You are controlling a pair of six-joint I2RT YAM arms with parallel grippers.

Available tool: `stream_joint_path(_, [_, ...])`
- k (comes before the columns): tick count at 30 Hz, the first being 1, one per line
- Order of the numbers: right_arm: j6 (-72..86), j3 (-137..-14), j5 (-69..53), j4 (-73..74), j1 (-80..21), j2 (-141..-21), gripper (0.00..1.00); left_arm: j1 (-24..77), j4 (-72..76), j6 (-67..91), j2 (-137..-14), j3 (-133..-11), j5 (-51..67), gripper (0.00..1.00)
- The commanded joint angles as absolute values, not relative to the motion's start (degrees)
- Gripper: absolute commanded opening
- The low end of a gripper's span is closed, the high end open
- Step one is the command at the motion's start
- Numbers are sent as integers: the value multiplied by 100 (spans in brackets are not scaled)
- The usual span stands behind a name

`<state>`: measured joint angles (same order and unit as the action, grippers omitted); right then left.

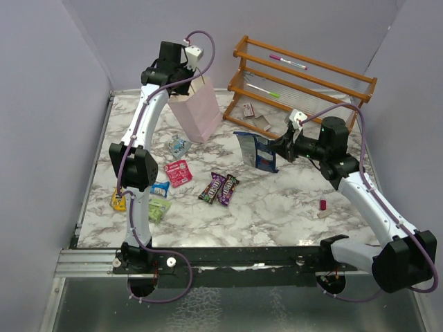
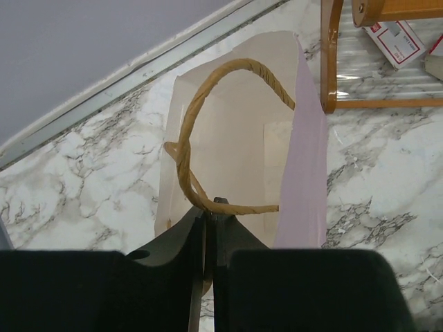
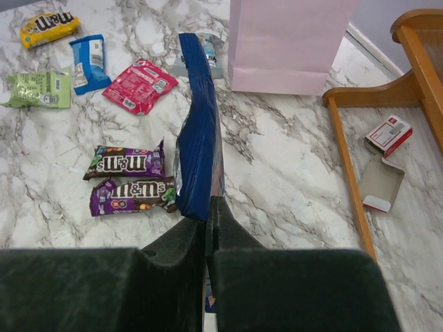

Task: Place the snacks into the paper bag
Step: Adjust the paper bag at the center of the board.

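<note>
Blue cookie bag (image 3: 197, 138) hangs edge-on, clenched in right pincer (image 3: 209, 207), long axis aimed away from it. Pink paper bag (image 1: 201, 111) stands on surface (image 1: 277, 207), to the cookie bag's left and farther back, left pincer (image 2: 210, 211) clenched on its twisted handle, mouth open.

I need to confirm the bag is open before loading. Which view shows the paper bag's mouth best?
The left wrist view: it looks straight into the open paper bag, held by the left gripper. The top external view shows mainly its pink side. The right wrist view shows only its lower wall.
</note>
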<state>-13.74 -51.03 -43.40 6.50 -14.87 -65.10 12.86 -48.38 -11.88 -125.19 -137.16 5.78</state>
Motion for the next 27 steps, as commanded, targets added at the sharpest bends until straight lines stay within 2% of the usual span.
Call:
stream_joint_path(1, [-1406,-5067,-4532,530,-1451,-6536,1,1301,-4795,-968,-12306,-14005,922,12])
stream_joint_path(14, [-1406,-5052,-4554,519,-1455,-6555,1,1296,-4869,-1040,-12143,-13937,998,33])
stream_joint_path(27, [-1463,-5059,-4897,560,-1450,-6609,1,1296,-4645,-1197,-11629,-13715,1601,76])
